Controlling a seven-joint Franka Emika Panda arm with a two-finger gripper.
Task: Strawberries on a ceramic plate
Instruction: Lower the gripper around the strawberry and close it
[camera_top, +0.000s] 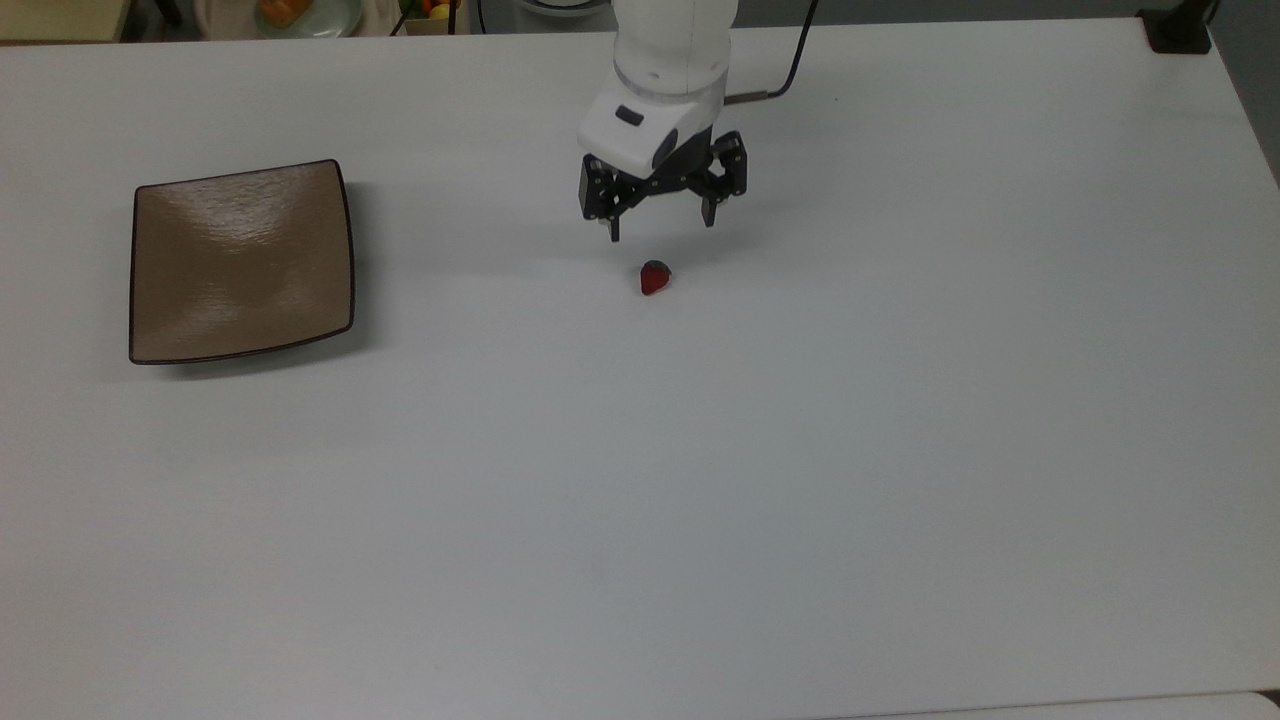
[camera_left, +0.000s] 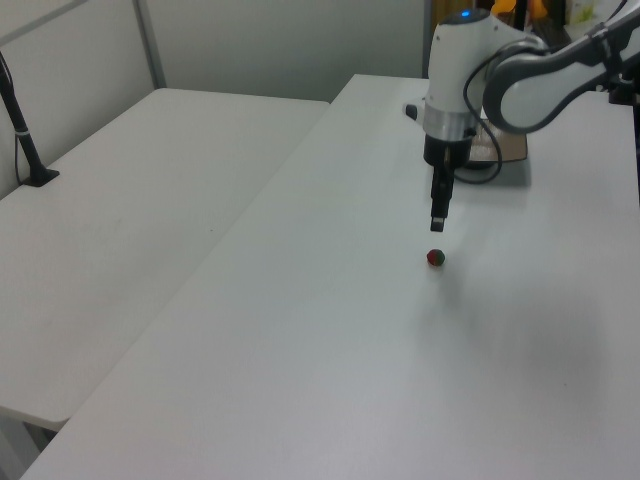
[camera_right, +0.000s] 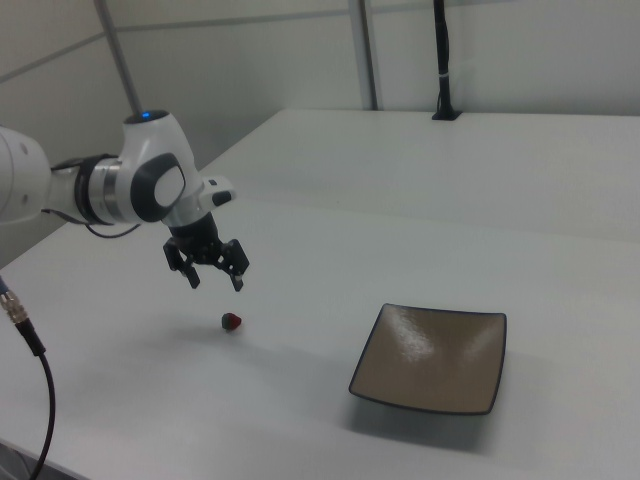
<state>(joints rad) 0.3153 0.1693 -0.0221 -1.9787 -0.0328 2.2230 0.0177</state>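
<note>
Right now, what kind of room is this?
Probably a robot lab: a white arm with an open claw hangs over a bare white table, with one strawberry and a square brown plate.

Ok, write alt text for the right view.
A white robot arm's open gripper hovers just above a small red strawberry on a white table. An empty square brown plate sits apart, toward the right view's right.

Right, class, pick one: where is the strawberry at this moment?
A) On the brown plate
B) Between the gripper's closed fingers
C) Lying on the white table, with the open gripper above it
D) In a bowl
C: the strawberry lies on the table, apart from the plate, with the open gripper above it.
</note>
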